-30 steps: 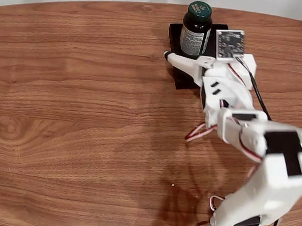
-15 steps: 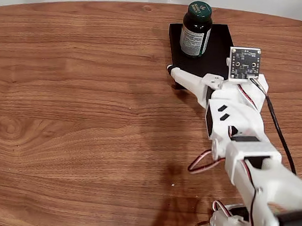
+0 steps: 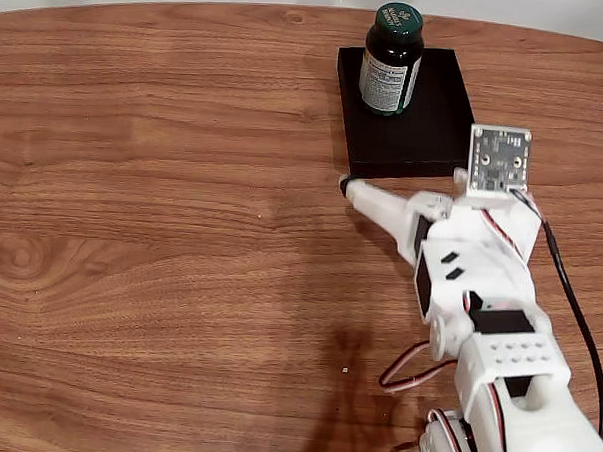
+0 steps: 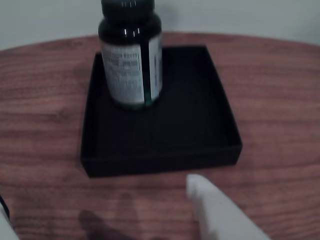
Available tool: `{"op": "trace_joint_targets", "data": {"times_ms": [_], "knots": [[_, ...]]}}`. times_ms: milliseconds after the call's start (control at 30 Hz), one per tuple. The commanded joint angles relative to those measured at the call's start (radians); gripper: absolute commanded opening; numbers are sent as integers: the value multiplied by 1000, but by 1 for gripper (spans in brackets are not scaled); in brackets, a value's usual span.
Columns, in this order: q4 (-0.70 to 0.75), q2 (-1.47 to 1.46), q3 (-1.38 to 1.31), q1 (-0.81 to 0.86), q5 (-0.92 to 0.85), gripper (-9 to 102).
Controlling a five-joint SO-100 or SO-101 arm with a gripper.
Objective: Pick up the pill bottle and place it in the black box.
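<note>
- The bottle (image 3: 392,58) stands upright in the box (image 3: 415,141), near its far left corner
- The gripper (image 3: 349,185) is open, holds nothing, and sits just outside the box

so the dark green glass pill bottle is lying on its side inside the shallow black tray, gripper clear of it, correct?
Not quite. The dark green glass pill bottle stands upright on its base, lid up, not on its side; the wrist view shows it plainly. The rest holds: it is inside the shallow black tray, toward the far left corner in that view, and the gripper sits outside the tray's near edge, not touching the bottle.
</note>
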Motion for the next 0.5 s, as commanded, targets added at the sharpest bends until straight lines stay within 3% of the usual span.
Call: {"op": "trace_joint_targets", "data": {"times_ms": [0,200,467], "knots": [[15,98,38,-9,-11,45],[144,140,38,6,-55,44],[663,337,49,-28,-121,36]]}}
